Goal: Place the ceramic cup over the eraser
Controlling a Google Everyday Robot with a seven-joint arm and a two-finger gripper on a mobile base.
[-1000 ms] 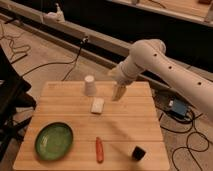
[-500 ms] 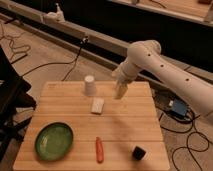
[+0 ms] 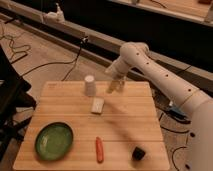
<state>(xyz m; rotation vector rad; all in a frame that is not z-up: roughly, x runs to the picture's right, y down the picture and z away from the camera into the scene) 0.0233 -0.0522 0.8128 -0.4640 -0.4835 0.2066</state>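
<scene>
The ceramic cup [image 3: 90,85] is plain white and stands upside down at the far edge of the wooden table [image 3: 130,120], left of centre. The eraser [image 3: 138,153] is a small black block near the front right corner. My gripper [image 3: 114,86] hangs from the white arm over the far side of the table, a short way right of the cup and not touching it. It is far from the eraser.
A flat white block [image 3: 97,105] lies just in front of the cup. A green plate [image 3: 54,141] sits at the front left. An orange carrot-like stick [image 3: 99,149] lies front centre. Cables run on the floor beyond the table.
My gripper has moved left along the table's far side, closer to the cup. The objects on the table have not moved.
</scene>
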